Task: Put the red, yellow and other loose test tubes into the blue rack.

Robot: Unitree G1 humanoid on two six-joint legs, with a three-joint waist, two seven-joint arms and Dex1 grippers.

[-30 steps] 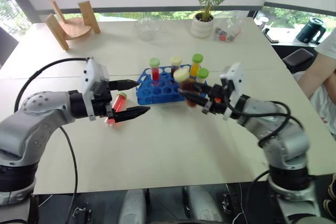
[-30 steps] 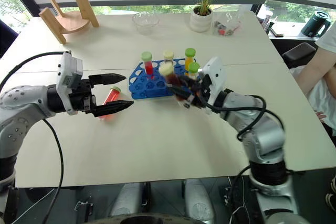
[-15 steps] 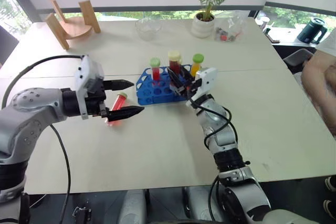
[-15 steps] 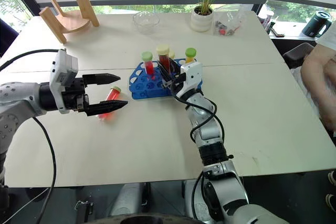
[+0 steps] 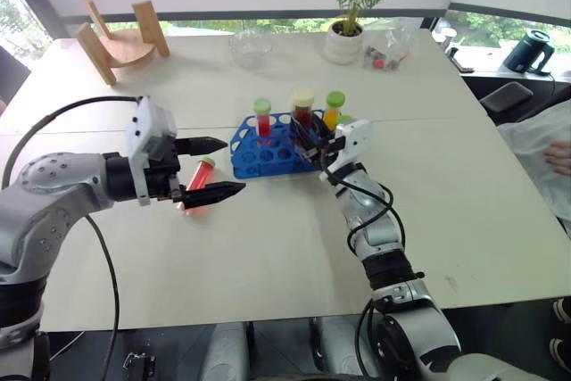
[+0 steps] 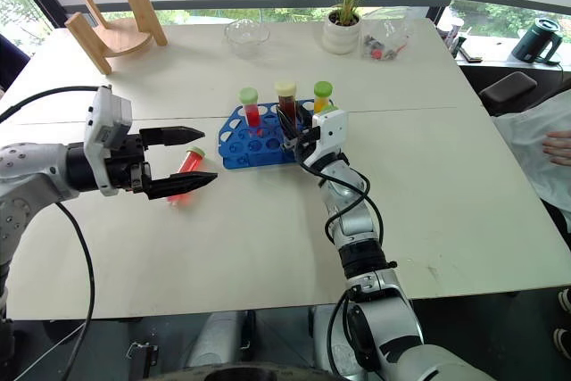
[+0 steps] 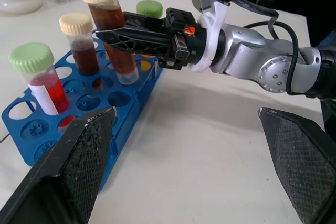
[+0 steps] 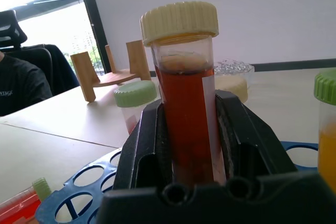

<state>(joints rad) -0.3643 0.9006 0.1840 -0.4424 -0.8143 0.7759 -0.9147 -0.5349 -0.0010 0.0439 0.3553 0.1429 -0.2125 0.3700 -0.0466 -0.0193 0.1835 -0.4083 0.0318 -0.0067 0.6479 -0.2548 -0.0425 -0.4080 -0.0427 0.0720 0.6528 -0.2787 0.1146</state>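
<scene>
Now your right gripper [image 7: 113, 38] clamps the dark tube [image 5: 302, 111] upright over the blue rack [image 5: 259, 153]; lower it straight in. Left gripper [image 5: 217, 167] gapes beside the red tube [image 5: 198, 186] lying left.

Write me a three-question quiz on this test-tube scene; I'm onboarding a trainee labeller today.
1. True or false: the right gripper is shut on the dark red-brown tube.
2. Where is the loose red tube? A) lying on the table B) standing in the blue rack C) in the glass bowl
3. Fill in: the left gripper hovers with its fingers ____.

Key: 1 true. 2 A. 3 open.
</scene>
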